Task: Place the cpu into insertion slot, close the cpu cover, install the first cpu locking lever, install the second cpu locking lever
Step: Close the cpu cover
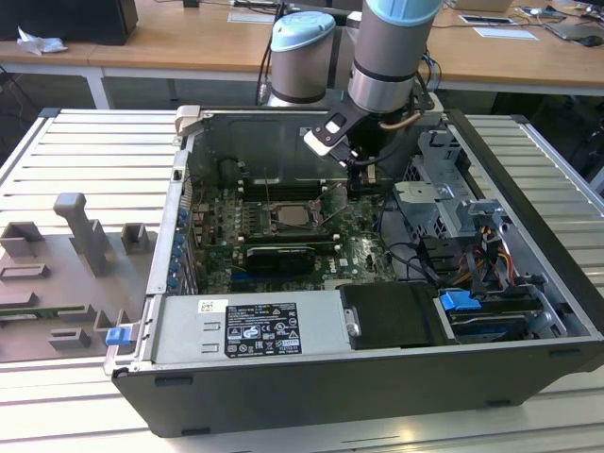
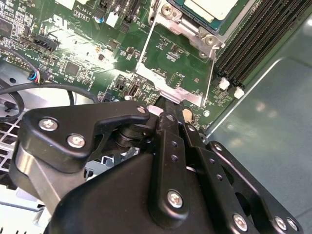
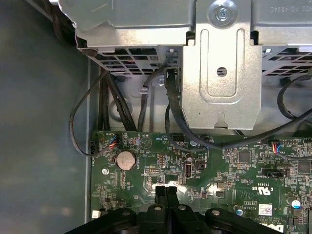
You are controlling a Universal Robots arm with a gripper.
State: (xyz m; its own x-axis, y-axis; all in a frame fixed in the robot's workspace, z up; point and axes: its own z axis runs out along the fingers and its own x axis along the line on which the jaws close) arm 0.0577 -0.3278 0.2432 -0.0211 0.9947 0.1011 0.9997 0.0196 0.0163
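The cpu (image 1: 288, 215) lies pale and flat in the insertion slot (image 1: 274, 203) in the middle of the green motherboard (image 1: 359, 250). In the second wrist view the cpu (image 2: 209, 6) sits in the insertion slot's metal rim (image 2: 170, 12). The cpu cover (image 2: 146, 77), a silvery frame with an open middle, is swung open away from the slot. My gripper (image 1: 363, 179) hangs inside the case to the exterior view's right of the socket. Its black fingers are shut, and the gripper (image 2: 165, 103) has its tips at the cover's free edge. In the first wrist view the gripper (image 3: 166, 189) holds nothing visible.
A white-labelled power supply box (image 1: 250, 326) fills the case's near side. A metal drive cage (image 1: 444, 203) with cables (image 3: 78, 126) stands at the exterior view's right. Long black memory slots (image 2: 258, 39) run beside the socket. A grey fixture tray (image 1: 66, 274) lies outside the case.
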